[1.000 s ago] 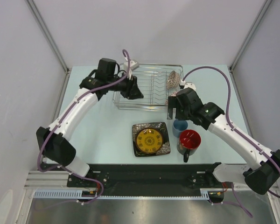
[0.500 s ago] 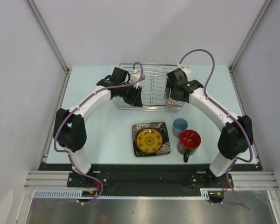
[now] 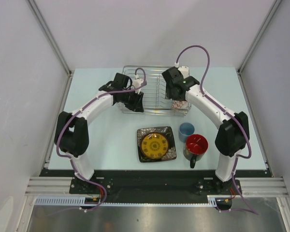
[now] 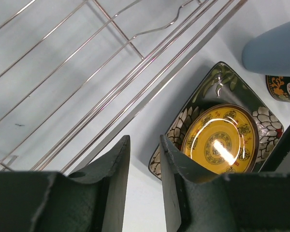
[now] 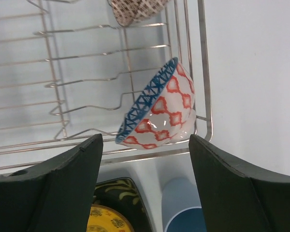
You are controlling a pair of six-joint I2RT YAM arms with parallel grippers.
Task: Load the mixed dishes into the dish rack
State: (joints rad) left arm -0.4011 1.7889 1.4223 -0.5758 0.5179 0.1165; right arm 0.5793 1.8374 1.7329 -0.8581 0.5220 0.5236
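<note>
The dish rack [image 3: 152,68] stands at the back of the table. A white and red patterned bowl [image 5: 159,112] with a blue rim leans on its side in the rack's front right corner [image 3: 181,104]. A pinkish-beige patterned bowl [image 5: 135,9] sits further back. My right gripper [image 5: 145,140] hangs open over that corner [image 3: 177,95], with nothing between its fingers. My left gripper [image 4: 143,140] hovers at the rack's front left edge [image 3: 135,103], jaws a narrow gap apart and empty. On the table in front lie the dark square plate [image 3: 156,144], the light-blue cup [image 3: 186,131] and the dark mug [image 3: 195,147].
Grey walls and metal frame posts close in the table on three sides. The black base rail [image 3: 150,181] runs along the near edge. The plate [image 4: 222,142], cup [image 4: 275,48] and mug [image 4: 285,89] also show in the left wrist view.
My right gripper has moved from the rack's front right corner back and left over the rack, and its jaws have narrowed a little. The left gripper has shifted slightly towards the rack's front edge.
</note>
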